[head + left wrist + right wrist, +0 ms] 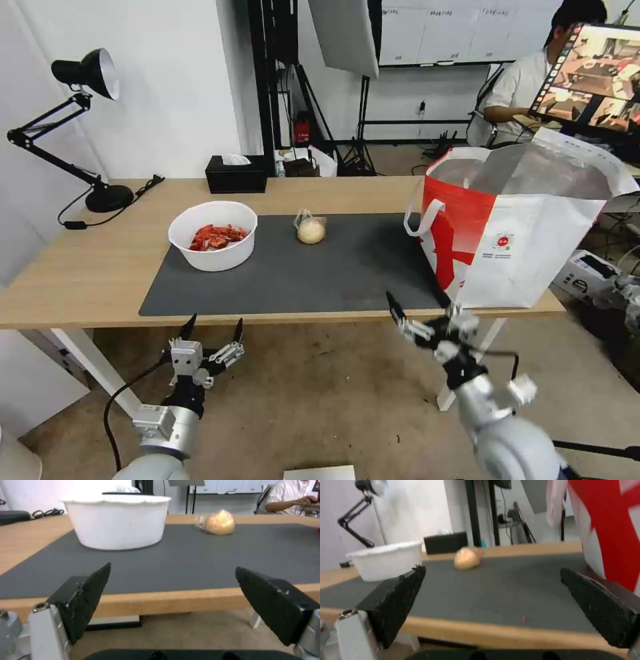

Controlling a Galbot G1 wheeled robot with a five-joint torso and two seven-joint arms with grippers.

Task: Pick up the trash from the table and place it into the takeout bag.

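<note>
My right gripper [421, 311] blurs at lower centre of the head view, fingers spread wide on nothing, just below the table [80, 267] edge. My left gripper [212, 328], lower left, also gapes empty. On the dark grey mat [300, 280] sit a white bowl [213, 235] of red shells and a bagged beige bun [311, 229]. The foil-lined takeout bag [513, 227] stands right, its top overlapping a monitor.

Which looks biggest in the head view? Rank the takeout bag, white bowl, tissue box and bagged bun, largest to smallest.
1. Takeout bag, by far the largest.
2. White bowl.
3. Tissue box, which sits farther back on the table, so its true size against the bowl is unsure.
4. Bagged bun, the smallest.
</note>
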